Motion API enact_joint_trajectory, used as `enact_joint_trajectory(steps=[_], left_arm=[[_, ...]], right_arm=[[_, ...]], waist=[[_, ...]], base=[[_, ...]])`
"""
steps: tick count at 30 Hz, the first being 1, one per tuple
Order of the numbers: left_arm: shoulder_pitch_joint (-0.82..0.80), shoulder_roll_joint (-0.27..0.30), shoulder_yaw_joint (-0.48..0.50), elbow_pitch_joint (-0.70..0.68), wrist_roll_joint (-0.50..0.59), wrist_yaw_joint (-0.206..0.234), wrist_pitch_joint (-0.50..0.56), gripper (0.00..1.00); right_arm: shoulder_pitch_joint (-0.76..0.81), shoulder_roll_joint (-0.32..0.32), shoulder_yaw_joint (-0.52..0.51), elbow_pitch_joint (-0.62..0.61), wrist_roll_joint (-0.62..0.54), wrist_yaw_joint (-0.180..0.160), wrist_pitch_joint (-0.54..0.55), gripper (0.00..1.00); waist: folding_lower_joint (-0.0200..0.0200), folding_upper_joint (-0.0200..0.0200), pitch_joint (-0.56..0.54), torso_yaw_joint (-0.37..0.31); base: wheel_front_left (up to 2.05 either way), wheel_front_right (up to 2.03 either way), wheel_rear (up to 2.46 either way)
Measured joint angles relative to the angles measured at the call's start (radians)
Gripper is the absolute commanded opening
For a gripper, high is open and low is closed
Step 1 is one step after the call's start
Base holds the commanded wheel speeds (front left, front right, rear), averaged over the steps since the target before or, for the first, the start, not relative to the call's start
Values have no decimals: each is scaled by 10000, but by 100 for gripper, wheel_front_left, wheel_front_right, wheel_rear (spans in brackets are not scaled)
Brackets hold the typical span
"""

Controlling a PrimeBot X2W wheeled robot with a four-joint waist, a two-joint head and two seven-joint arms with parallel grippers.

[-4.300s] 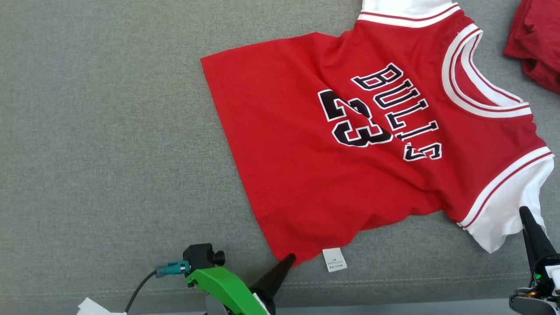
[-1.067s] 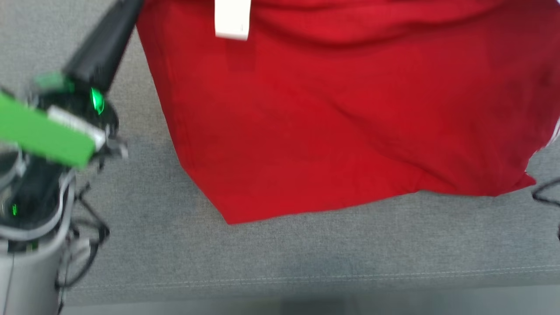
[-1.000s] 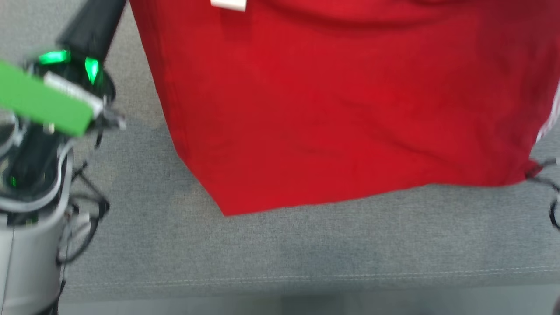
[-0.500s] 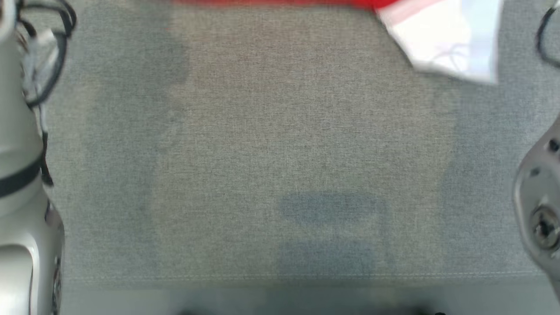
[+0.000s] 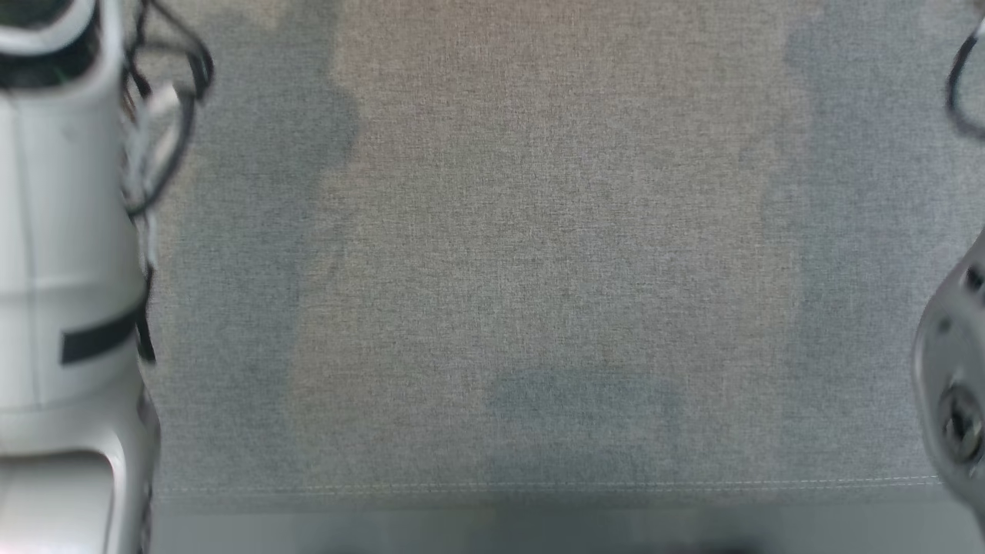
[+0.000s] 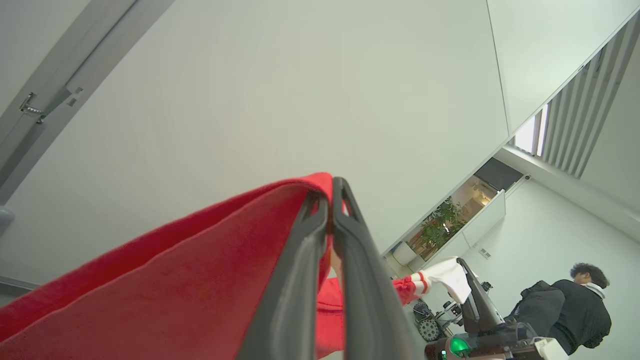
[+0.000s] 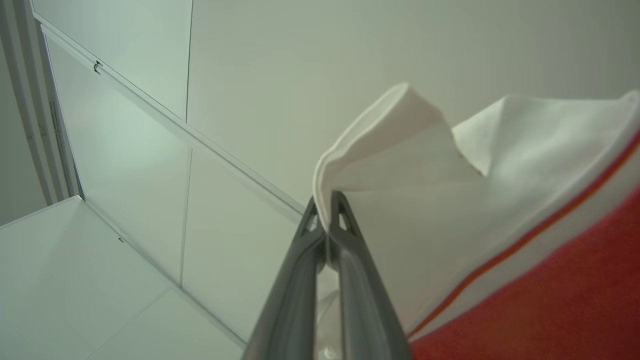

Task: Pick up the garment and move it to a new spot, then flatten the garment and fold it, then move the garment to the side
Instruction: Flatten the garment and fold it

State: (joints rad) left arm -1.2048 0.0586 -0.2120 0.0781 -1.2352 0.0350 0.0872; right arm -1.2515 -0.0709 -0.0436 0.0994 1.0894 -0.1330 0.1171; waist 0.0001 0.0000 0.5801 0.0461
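Fabric decides how this moment goes. The red basketball jersey [image 6: 175, 285] is held up in the air between the two arms, above the grey cloth-covered surface [image 5: 539, 269]. In the head view that surface lies between the pale left forearm [image 5: 61, 254] and a joint of the right arm [image 5: 950, 385].

The left jaws are pressed together on the jersey's red edge, with the cloth draped over their tips. The right jaws are likewise closed, pinching the rim of the white sleeve [image 7: 440, 190] just above its red-striped trim. Both wrist cameras look upward at pale wall and ceiling panels. A person [image 6: 575, 310] in dark clothes stands well apart in the background of the left wrist view.

The jersey looks light, soft and entirely limp. It will sag between the two holds and keep no shape of its own. Thin edges like these could slide out of narrow tips if swung hard, so the stitched hem and the banded sleeve opening seem the safest places to hold. To lay it flat, the hanging side would probably best touch the surface first and then be drawn taut.
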Motion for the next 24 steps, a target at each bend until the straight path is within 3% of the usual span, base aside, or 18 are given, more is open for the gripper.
enact_joint_trajectory(steps=[4, 8, 19, 24], left_arm=[[1870, 242, -81, 278, -113, -466, -77, 0], [4273, 497, -25, 380, -453, -529, -128, 0], [8329, 90, 75, -8, -1172, -688, -848, 0], [9484, 67, 13, -316, -1216, -688, -1145, 0]], right_arm=[[2145, 10, 73, -336, 573, 2, 362, 0], [4594, 98, -199, -1037, 1267, 0, 566, 0], [9961, 215, -123, -1442, 1448, 0, 876, 0], [11917, 268, 65, -1618, 2251, 0, 780, 0]], waist=[[0, 0, -280, 34], [0, 0, -807, 47], [-1, 0, -2152, -117], [-1, 0, -2607, -200]], base=[[0, 0, 0], [0, 0, 0], [0, 0, 0], [0, 0, 0]])
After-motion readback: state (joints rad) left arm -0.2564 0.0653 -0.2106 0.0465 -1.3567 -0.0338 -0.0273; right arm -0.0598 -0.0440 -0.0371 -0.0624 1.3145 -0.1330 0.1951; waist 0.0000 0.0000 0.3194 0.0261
